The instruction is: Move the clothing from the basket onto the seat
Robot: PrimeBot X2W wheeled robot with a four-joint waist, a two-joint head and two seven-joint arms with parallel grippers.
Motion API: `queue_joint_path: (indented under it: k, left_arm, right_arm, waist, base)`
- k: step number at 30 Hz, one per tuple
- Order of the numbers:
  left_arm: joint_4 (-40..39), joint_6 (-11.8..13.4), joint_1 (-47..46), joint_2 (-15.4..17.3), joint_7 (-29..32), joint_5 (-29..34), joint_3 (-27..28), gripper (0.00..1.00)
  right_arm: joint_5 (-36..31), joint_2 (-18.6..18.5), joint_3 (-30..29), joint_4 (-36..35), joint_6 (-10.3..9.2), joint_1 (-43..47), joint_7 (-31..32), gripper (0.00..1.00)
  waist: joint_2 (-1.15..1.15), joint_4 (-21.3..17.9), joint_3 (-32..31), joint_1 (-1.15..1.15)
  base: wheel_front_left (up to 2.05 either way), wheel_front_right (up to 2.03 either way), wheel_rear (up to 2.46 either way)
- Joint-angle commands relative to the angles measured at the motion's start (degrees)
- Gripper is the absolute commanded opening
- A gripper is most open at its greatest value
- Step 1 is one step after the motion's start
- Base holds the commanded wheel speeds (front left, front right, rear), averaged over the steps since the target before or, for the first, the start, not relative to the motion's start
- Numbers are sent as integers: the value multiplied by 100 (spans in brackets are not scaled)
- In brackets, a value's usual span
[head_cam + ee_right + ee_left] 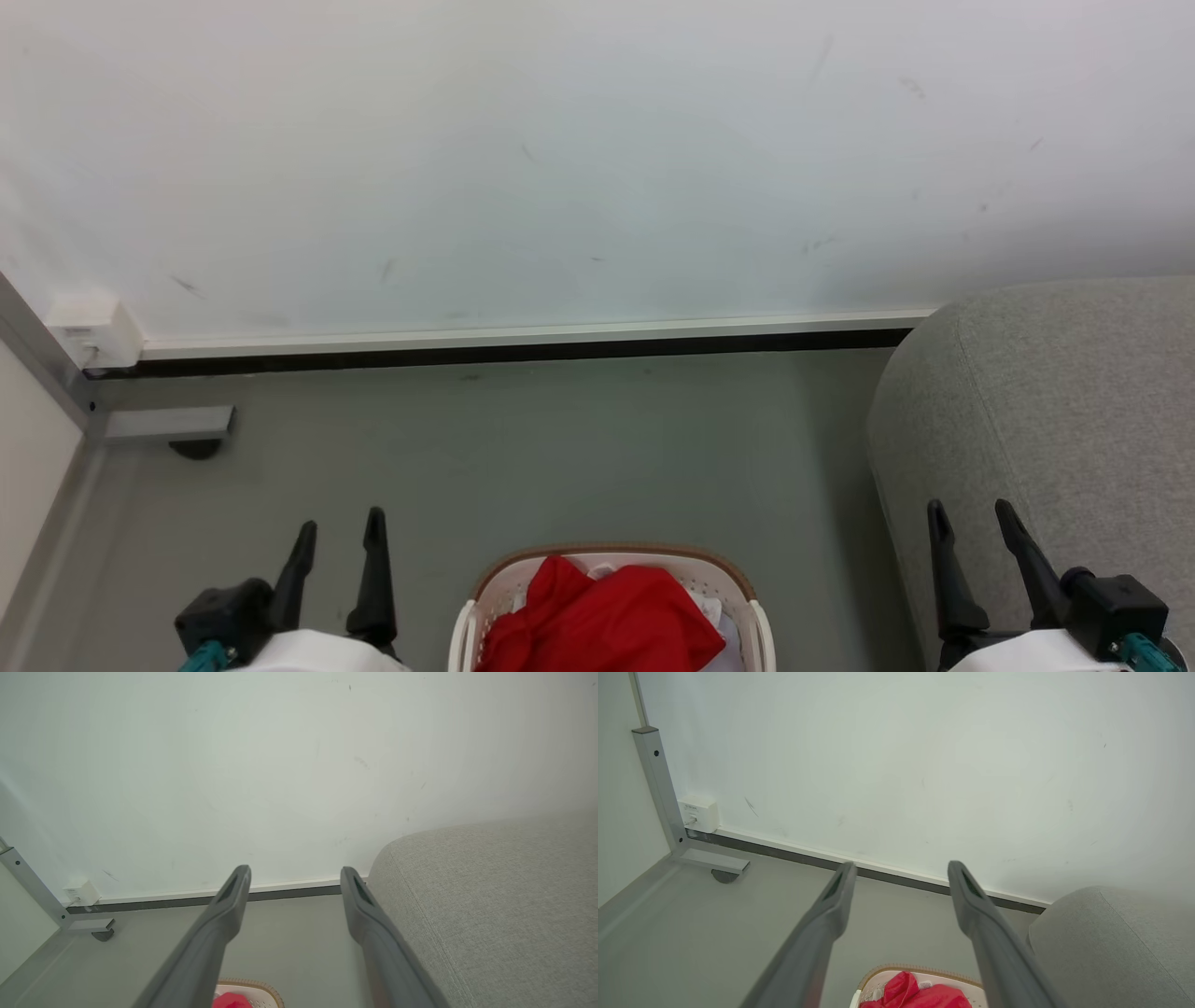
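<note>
Fingers of the left gripper (342, 521) are spread wide with nothing between them, and they are pointed up the head view toward the wall (560, 140). The same wide, unloaded spread is seen at the right gripper (969, 509), whose fingers are aimed the same way and are seen against the near flank of the seat (1055, 411).

The clothing (607, 616) is found in the basket (616, 553), at the bottom middle of the head view between the two grippers and apart from both. It is bunched into a red heap with no clear long axis; one folded peak is raised toward the wall at the heap's left, and a little white fabric is shown at its right. The basket is set on the grey floor (560, 448), just left of the seat. Its rounded brown-rimmed end is turned toward the wall, but it is cut by the picture's edge, so its long axis cannot be told.

The seat's rounded end lies by the skirting (523, 341). A white box (93, 327) and a metal frame (168, 423) are seen at the left corner.
</note>
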Motion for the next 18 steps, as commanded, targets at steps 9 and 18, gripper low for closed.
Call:
queue_joint_path:
  k: [9, 18]
  left_arm:
    - [46, 68, 67, 119, -156, 534, -53, 100]
    - [73, 144, 118, 152, -282, 919, -110, 100]
  right_arm:
    - [-381, -50, 35, 138, 3, -108, -156, 100]
    - [-558, -59, 23, 235, 4, -117, -269, 100]
  waist:
    - [0, -18, -24, 0]
    - [0, -37, -42, 0]
  base:
    - [0, 0, 0]
    - [0, 0, 0]
